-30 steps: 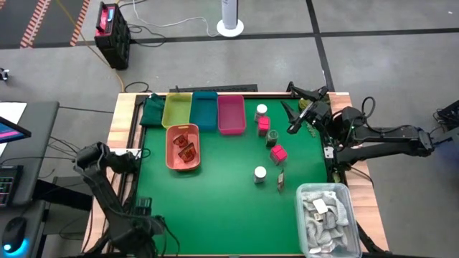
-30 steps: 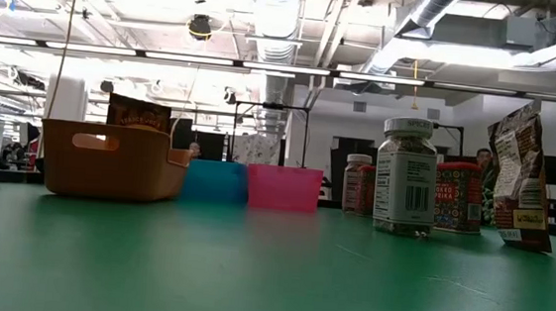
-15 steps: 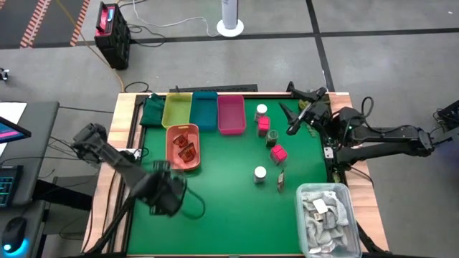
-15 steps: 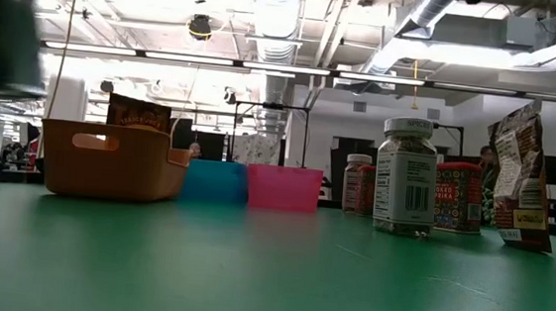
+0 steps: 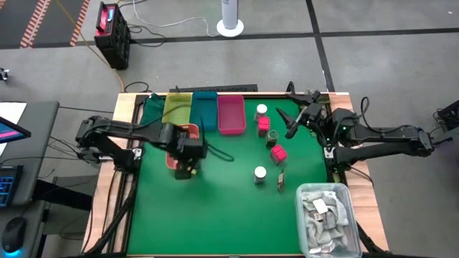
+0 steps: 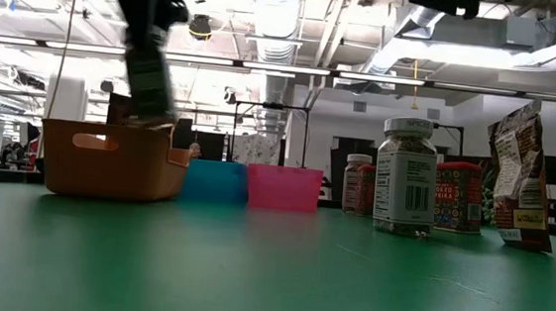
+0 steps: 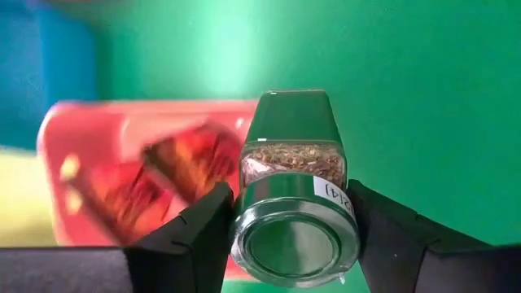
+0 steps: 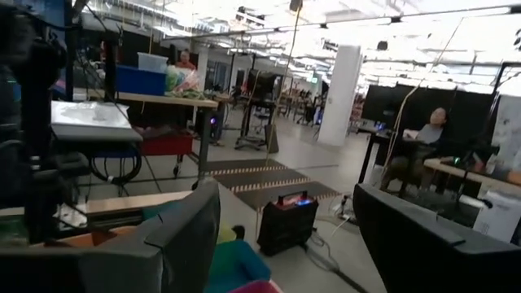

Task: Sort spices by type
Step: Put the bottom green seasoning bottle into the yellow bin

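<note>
The left fingers (image 7: pixel 203 236) grasp a little jar (image 7: pixel 295 195) of brown-green flakes, above the orange tray (image 7: pixel 81 146); green bench (image 7: pixel 423 98) lies beyond.

You see the left gripper (image 7: pixel 295 236) clamped on a green-capped herb jar (image 7: pixel 295 199), above a pink-red tray (image 7: pixel 89 130) holding red-brown sachets (image 7: pixel 163 175).

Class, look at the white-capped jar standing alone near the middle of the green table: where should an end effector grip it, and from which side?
Grip the white-capped jar across its round body just under the cap, coming straight down from above. It stands upright, so its parallel sides suit two fingers. The dark sachet stands close on one side, so I would set the fingers on the sides away from it.
</note>
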{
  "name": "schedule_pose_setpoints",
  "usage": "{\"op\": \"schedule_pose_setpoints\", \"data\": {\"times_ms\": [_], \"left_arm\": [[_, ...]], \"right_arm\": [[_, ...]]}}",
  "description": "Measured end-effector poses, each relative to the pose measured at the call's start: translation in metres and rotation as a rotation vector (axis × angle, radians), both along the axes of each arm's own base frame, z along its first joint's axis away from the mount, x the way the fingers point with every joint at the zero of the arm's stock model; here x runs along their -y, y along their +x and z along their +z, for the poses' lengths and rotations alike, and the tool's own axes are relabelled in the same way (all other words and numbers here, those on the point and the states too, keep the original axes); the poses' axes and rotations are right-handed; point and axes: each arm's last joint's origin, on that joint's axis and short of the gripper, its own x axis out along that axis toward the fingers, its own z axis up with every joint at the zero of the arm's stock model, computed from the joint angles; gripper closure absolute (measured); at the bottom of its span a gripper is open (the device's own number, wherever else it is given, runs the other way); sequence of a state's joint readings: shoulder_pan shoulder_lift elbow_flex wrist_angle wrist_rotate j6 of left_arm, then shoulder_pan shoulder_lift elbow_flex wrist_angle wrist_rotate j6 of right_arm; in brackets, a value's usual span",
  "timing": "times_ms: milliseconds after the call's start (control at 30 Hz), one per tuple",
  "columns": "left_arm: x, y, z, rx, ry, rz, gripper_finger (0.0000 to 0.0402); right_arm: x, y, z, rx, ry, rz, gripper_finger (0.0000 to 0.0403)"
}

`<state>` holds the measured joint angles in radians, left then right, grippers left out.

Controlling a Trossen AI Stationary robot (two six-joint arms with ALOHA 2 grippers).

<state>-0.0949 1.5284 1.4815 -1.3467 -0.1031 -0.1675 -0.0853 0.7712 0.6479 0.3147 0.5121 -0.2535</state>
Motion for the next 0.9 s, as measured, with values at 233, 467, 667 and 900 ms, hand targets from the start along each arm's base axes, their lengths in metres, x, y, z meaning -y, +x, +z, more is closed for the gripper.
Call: {"op": "schedule_pose_setpoints", "data": {"times_ms": [233,467,667,900], "left_arm": [[-0.041,0.010,0.002,0.089,-0.030,0.049,0.0193],[-0.086,0.010,0.005,0.150,0.034,0.146,0.0192],[-0.128,0.004,0.018,0.208,0.176,0.246,0.0192],[-0.172,0.000,0.012,0.207,0.229,0.289,0.0192]], "right_arm": [[0.000,0.001,-0.010,-0.042,0.103,0.014,0.0097],[-0.006,0.002,-0.024,-0.116,0.229,0.047,0.0097],[-0.018,0.003,-0.028,-0.131,0.296,0.117,0.0097],[-0.029,0.010,-0.037,-0.185,0.336,0.156,0.0097]]}}
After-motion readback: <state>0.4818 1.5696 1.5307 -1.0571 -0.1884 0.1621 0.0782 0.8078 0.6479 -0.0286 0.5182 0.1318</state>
